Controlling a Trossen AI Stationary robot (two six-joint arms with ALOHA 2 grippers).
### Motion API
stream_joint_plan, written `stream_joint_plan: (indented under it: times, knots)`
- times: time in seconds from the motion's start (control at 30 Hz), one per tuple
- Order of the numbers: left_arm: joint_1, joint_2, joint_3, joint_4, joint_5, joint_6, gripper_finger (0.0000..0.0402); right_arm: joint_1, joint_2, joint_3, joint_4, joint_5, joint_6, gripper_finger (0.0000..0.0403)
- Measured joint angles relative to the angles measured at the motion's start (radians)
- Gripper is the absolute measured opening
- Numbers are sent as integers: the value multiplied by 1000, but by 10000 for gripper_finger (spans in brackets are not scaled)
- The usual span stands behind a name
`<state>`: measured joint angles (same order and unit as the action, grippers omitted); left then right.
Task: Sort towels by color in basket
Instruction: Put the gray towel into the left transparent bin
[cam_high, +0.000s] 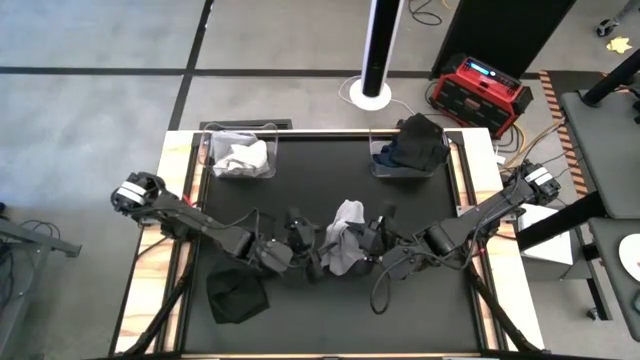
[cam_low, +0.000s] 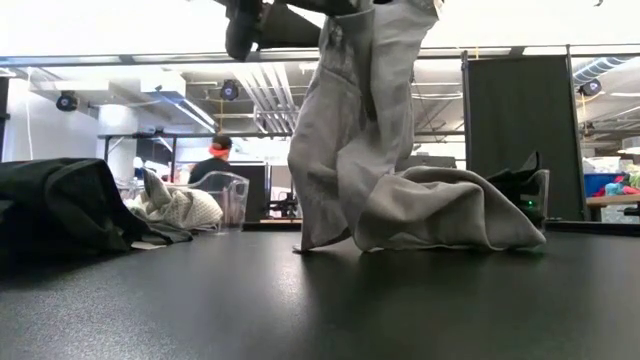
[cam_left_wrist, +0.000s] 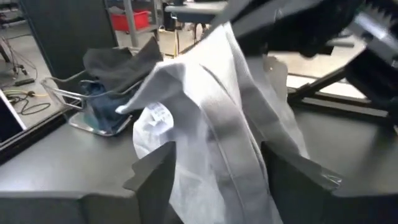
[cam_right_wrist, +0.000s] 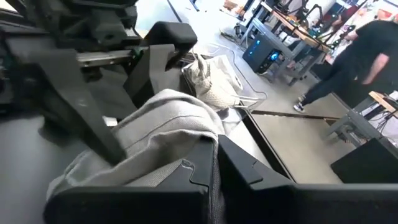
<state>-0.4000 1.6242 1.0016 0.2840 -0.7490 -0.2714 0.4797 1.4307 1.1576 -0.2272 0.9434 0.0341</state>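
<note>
Grey towel (cam_high: 346, 240) hanging upright, long axis vertical.

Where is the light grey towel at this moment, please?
In the high view the light grey towel is at mid-table, between the left gripper and the right gripper; in the low view it hangs lifted, its lower end on the table.
</note>
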Motion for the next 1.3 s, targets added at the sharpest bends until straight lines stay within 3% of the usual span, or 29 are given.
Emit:
stream_joint_plan:
  times: [0.1, 0.27, 0.33, 0.67, 0.97, 1.07, 1.17, 1.3]
  knots:
    - [8, 10, 0, -4, 1, 19, 169, 0, 0, 0, 0, 0, 0, 9]
    - [14, 11, 0, 3, 1, 61, 44, 0, 0, 0, 0, -7, 0, 9]
    - [14, 11, 0, 6, 0, 77, 12, 0, 0, 0, -2, -29, -1, 9]
    - [10, -80, 0, -97, -95, 139, 0, 43, -6, 0, -13, -55, 21, 45]
    - [9, -223, 0, -181, -243, 245, 0, 92, -9, 8, -12, -65, 82, 168]
    - [8, -268, 0, -172, -307, 321, 0, 99, -9, 8, -15, -169, 111, 213]
    - [8, -312, 0, -176, -292, 349, 0, 99, -9, 8, -18, -253, 141, 249]
    - [8, -376, 0, -180, -114, 334, 0, 97, -9, 6, -25, -159, 176, 281]
